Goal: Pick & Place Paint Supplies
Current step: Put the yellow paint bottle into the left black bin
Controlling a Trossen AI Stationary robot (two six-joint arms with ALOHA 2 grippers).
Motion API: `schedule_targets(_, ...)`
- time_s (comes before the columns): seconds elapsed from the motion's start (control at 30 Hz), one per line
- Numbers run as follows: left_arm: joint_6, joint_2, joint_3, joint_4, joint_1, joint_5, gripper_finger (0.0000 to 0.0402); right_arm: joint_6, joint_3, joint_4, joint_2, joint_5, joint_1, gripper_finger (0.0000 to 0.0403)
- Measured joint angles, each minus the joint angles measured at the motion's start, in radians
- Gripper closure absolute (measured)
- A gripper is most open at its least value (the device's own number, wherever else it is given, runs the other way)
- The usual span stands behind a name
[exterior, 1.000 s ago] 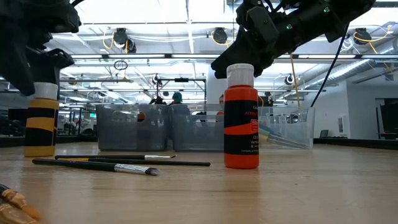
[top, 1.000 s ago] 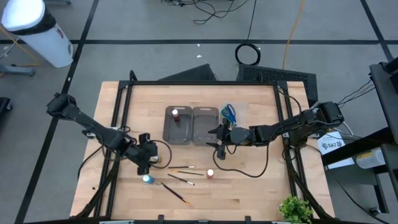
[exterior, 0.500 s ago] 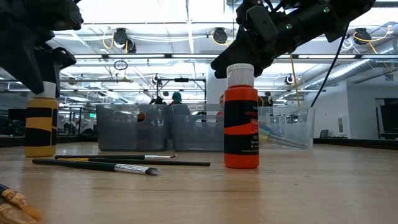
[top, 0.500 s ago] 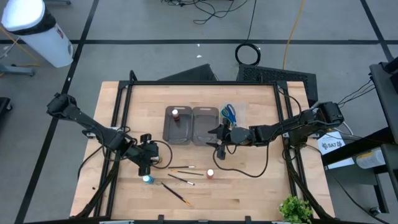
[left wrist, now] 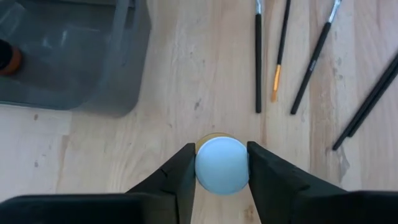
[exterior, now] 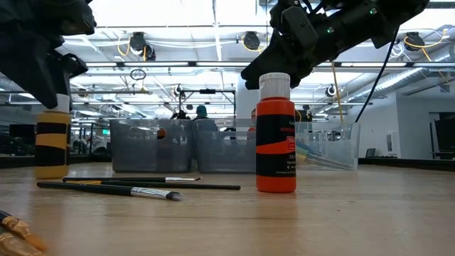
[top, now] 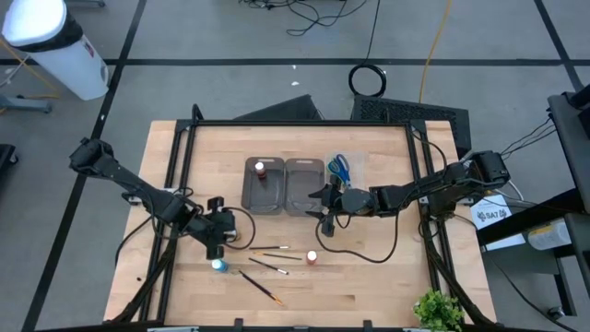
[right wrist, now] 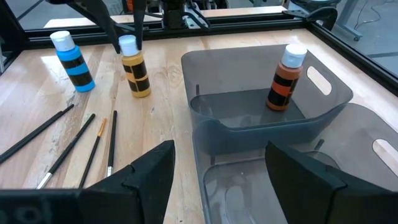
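An ochre-yellow paint bottle (right wrist: 135, 74) with black bands and a pale cap stands on the wood, and my left gripper (left wrist: 221, 149) is shut on that cap. In the high view the left gripper (top: 215, 244) hides the bottle. The blue bottle (top: 218, 265) and the orange bottle (top: 312, 257) stand on their bases nearby. The brown bottle (right wrist: 283, 78) stands in a grey tray (top: 263, 198). Several dark brushes (top: 269, 261) lie flat on the table. Scissors (top: 340, 167) lie in a clear tray. My right gripper (top: 324, 208) hovers open at the trays' near side. My left gripper pinches the yellow bottle's cap (left wrist: 222, 171) between its two fingers (left wrist: 186, 168), one on either side. It comes from above, pointing down. The bottle stays upright with its base (exterior: 51, 174) on the table.
A second grey tray (top: 305, 195) sits beside the first, with the clear tray to its right. A black frame (top: 300, 123) borders the tabletop. Cables trail from both arms across the wood. A small plant (top: 438, 312) stands at the near right corner.
My left gripper has closed on the yellow bottle's cap, which it now covers in the low view. The bottle has shifted slightly sideways on the table. My right arm has kept still.
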Motion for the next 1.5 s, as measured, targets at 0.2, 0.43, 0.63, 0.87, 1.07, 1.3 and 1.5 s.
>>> schedule_targets(0.2,0.000,-0.008,0.030,0.020,0.026,-0.001,0.0276,0.000,0.000,0.000,0.000,0.000,0.000,0.0165)
schedule_targets(0.43,0.104,-0.008,0.185,-0.021,0.084,-0.019,0.0276,0.000,0.000,0.005,0.000,0.000,0.000,0.0165)
schedule_targets(0.63,0.291,-0.010,0.305,-0.023,0.185,-0.055,0.0276,0.000,0.000,0.009,0.000,0.000,0.000,0.0165)
schedule_targets(0.87,0.441,0.001,0.330,0.017,0.365,-0.051,0.0276,-0.001,0.000,0.023,0.000,0.000,0.000,0.0165)
schedule_targets(1.07,0.451,0.049,0.330,0.079,0.502,0.018,0.0276,-0.003,0.000,0.023,0.000,0.000,0.000,0.0165)
schedule_targets(1.3,0.474,0.161,0.329,0.156,0.590,0.061,0.0276,-0.003,0.000,0.026,0.000,0.000,0.000,0.0165)
schedule_targets(1.5,0.472,0.251,0.329,0.161,0.645,0.061,0.0276,-0.003,0.000,0.024,0.000,0.000,0.000,0.0165)
